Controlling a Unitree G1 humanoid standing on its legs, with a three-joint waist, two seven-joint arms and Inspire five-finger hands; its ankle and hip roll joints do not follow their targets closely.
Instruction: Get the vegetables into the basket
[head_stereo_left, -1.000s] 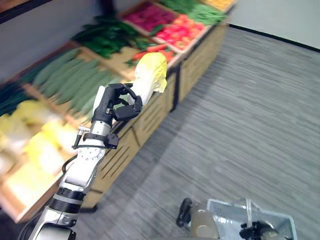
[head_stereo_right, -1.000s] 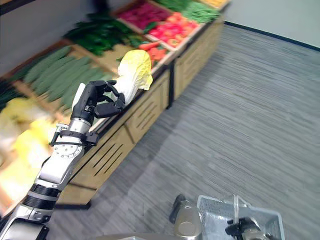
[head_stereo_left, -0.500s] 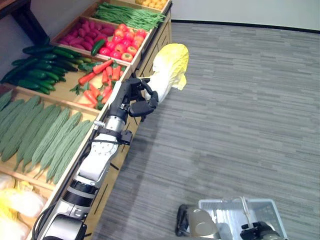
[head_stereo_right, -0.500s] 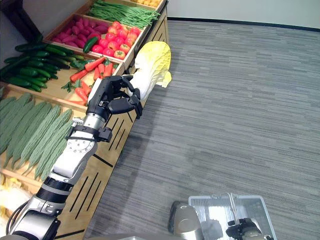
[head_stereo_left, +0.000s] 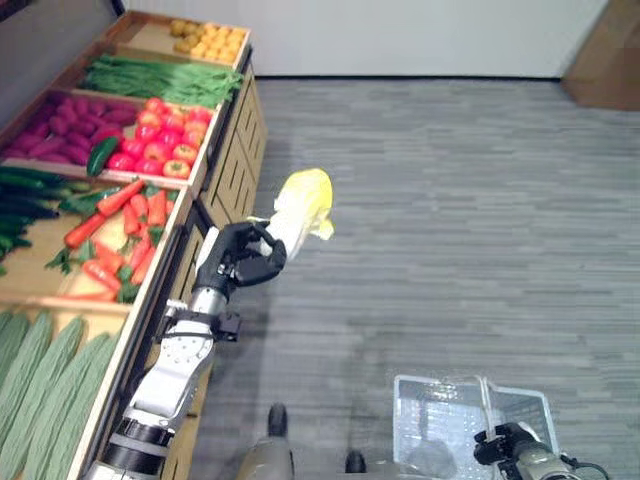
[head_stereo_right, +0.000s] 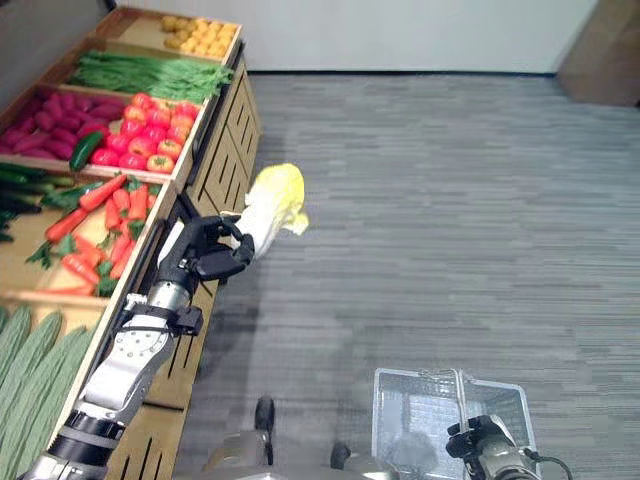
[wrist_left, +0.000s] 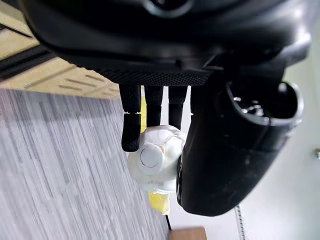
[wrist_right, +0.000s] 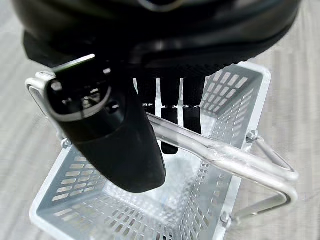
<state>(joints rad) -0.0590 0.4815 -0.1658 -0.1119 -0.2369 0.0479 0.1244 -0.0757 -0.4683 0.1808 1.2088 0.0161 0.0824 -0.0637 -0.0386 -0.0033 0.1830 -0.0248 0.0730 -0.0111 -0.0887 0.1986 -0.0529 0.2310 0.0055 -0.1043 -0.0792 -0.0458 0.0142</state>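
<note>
Cabbage: the napa cabbage (head_stereo_left: 301, 205) is in my left hand (head_stereo_left: 240, 262), held out over the grey floor (head_stereo_left: 470, 200) just off the front edge of the produce stand (head_stereo_left: 235, 150). Its pale stem end sits in my grip and the yellow leafy end points away toward 1 o'clock.

Left hand: fingers (wrist_left: 131, 131) and thumb are curled round the white stem — the left wrist view shows the cut base wedged between them, so I am gripping the cabbage.

Right hand: my right hand (head_stereo_right: 480, 448) is down at about 5 o'clock in the head views, fingers hooked round the wire handle (wrist_right: 235, 162) of the basket (head_stereo_right: 400, 420). So this one is closed on the handle.

Basket: grey perforated plastic, hanging low and well apart from the cabbage. From what the mesh floor shows, I judge it empty.

Step in hand: carrying the cabbage from the stand across to the basket.

How to do it well: I should swing the left arm down toward 5 o'clock and keep the stem grip firm, since the heavy leafy end overhangs and could lever out. The handle crosses the middle of the opening, so I judge it best to come in on one side of it, lower the leafy end in first, and release only when the cabbage is down inside the walls — not above the rim.

Risk: loose outer leaves may catch on the handle.
</note>
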